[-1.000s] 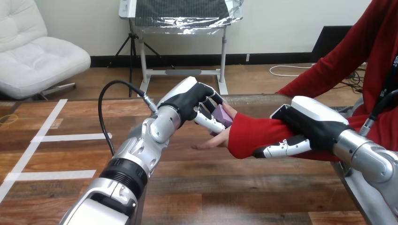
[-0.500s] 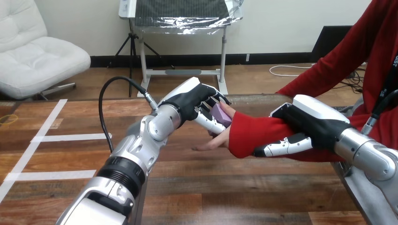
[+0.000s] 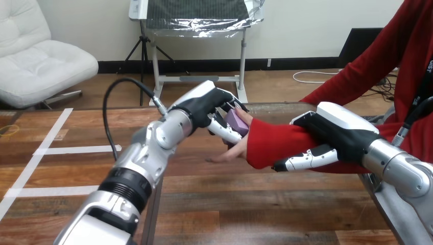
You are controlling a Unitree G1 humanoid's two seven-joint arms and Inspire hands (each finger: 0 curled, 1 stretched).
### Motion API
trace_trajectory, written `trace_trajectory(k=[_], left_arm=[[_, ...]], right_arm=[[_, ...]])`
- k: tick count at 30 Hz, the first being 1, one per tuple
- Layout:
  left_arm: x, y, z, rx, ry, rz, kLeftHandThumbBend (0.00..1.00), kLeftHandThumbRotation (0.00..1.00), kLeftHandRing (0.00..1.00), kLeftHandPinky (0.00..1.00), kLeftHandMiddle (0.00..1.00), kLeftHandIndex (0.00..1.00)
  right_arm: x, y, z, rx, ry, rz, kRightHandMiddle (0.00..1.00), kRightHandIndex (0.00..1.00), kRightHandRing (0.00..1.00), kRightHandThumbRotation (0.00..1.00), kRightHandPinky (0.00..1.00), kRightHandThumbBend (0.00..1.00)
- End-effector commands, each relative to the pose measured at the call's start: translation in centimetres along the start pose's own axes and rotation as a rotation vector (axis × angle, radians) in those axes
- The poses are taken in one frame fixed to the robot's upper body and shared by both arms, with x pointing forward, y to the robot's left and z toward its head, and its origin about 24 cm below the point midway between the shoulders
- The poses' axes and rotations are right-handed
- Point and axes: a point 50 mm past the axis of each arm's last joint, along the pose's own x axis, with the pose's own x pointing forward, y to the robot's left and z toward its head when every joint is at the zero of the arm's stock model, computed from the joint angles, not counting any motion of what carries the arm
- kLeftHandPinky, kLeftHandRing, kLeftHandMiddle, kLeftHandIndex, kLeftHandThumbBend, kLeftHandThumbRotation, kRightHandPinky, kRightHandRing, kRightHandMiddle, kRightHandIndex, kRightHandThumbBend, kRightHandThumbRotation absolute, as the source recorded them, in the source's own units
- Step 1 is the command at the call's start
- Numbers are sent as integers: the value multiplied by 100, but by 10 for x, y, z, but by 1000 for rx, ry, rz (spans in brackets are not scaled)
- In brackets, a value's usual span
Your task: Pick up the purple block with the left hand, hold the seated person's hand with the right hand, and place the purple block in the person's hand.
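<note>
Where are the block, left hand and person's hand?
block (image 3: 237,120): head view, purple face between the fingers.
left hand (image 3: 203,108): head view, black back.
person's hand (image 3: 230,154): head view, lower edge.

Head-height view down across table (image 3: 61,168)

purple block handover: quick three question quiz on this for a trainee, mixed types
1. True or false: the right hand hangs open, touching nothing.
2. What grips the block? A left hand; B right hand; C nothing.
3. Fill in: the right hand's fingers curl round the person's ____.
Key: 1 false; 2 A; 3 forearm.
</note>
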Motion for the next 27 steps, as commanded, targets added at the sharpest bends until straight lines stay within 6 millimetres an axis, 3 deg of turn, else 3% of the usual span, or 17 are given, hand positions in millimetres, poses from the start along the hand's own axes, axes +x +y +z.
trace_trajectory(k=[1,17,27], left_arm=[[-5,28,10,50,-55,67,69,0,55,42,68,68],[-11,39,-1,38,-33,66,63,0,67,56,73,68],[-16,46,-7,35,-30,60,59,0,67,57,72,69]], right_arm=[[4,-24,22,-33,-96,-79,59,62,53,58,46,91],[1,-23,21,-98,-76,-69,63,66,58,69,50,94],[-1,-23,20,-113,-69,-65,64,67,60,72,51,94]])
